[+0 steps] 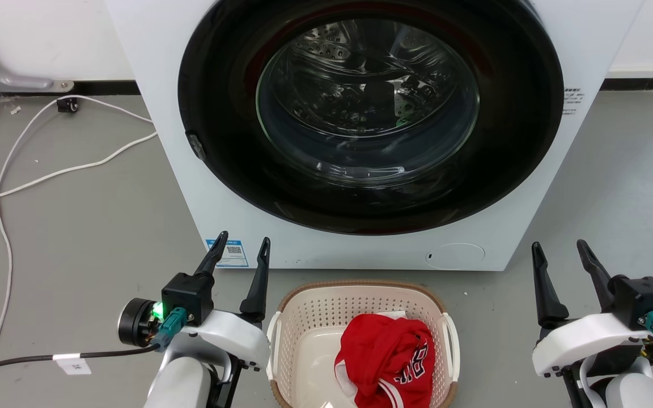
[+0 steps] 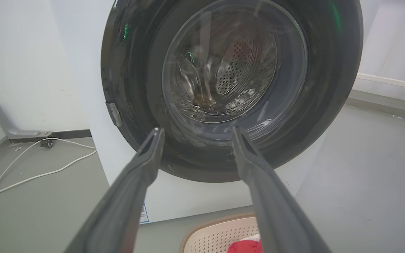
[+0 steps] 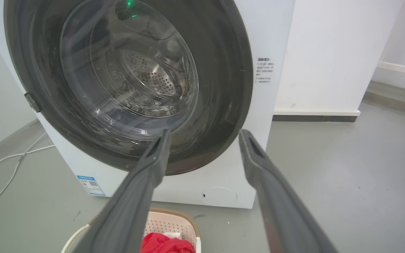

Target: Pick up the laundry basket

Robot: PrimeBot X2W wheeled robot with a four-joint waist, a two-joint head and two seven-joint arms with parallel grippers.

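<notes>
My two arms wear glossy white moulded shells. My left gripper and right gripper each have long tapering matte-black fingers on a black boxy mount with a teal plug. The left one adds a green light, a round black cap and a thin black cable with a white tag.

Cream laundry basket, dotted with perforations, brown woven-look rim, white handles; red garment with white trim and dark lettering inside. White washing machine, glossy black door ring, blue sticker. Grey floor, white cable. Left pincer: dark fingers, white casing, green light aglow.
</notes>
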